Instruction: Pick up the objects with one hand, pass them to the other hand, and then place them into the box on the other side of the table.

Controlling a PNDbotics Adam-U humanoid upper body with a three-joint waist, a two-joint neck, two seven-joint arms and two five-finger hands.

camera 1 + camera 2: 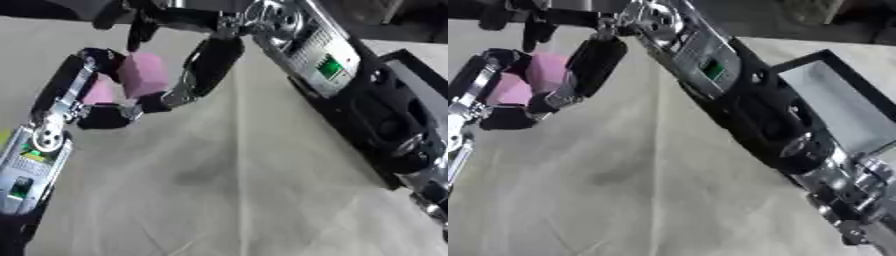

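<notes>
Pink block [142, 74] is sitting up in the air between my two hands, well above the pale cloth-covered table [219, 190], toward the far left of what I am seeing. Starting nearest me, my left forearm is coming up along the left edge, and my left hand [92, 97] is curling its fingers round the lower, left side of the block, so that pink is showing between them. Just beyond it, my right arm is reaching across from the lower right, and my right hand [206, 62] has its dark fingers up by the block. Both hands are therefore close about the block at once, and I cannot tell which of them is bearing it. Off to the right, past my right forearm, the box [837, 107] is lying on the table near its right edge, a shallow dark-rimmed tray with a grey floor, well apart from the block.
</notes>
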